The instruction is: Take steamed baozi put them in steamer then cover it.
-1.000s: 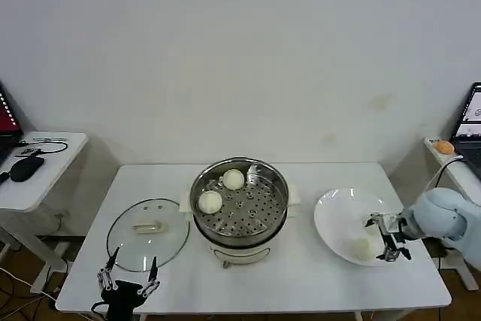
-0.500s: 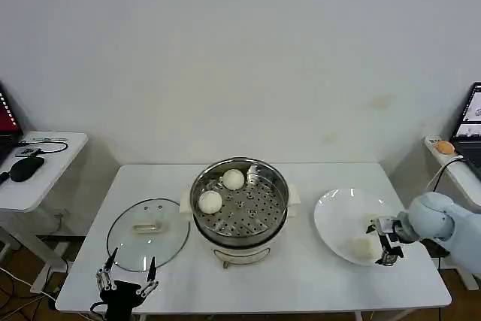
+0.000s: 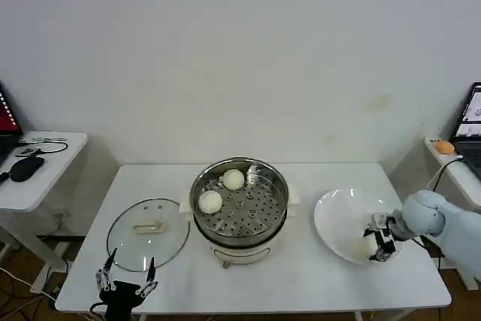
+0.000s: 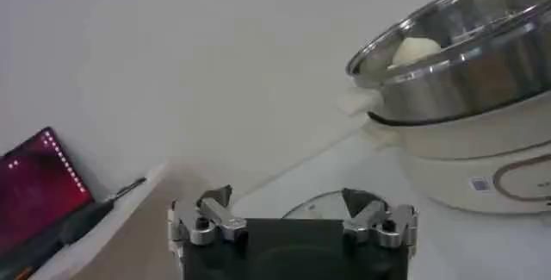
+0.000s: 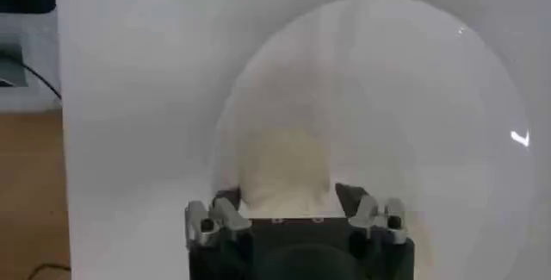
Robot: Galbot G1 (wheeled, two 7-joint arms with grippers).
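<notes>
Head view: the steamer (image 3: 240, 208) stood at the middle of the counter (image 3: 301, 276), uncovered. Two baozi lay on its perforated tray, one (image 3: 234, 179) toward the wall and one (image 3: 210, 201) toward my left. The glass lid (image 3: 147, 234) lay flat on the counter to the left of the steamer, just beside it. The white plate (image 3: 338, 219) sat to the right of the steamer. My right fingers (image 3: 381, 240) were down over the near right part of the plate, at a third baozi (image 3: 363, 245). My left fingers (image 3: 126, 285) hung at the counter's near edge, below the lid, spread wide and holding nothing.

Left wrist view: my left fingers (image 4: 293, 213) stood wide apart with nothing between them. The steamer (image 4: 465, 92) rose ahead on its white base, and one baozi (image 4: 415, 50) showed just above its rim. The lid's edge (image 4: 327, 208) showed low on the counter beyond the fingers.

Right wrist view: my right fingers (image 5: 289, 206) were set wide, one on either side of the baozi (image 5: 284, 170), which lay on the plate (image 5: 413, 92) between them. I could not tell whether the pads touched it.
</notes>
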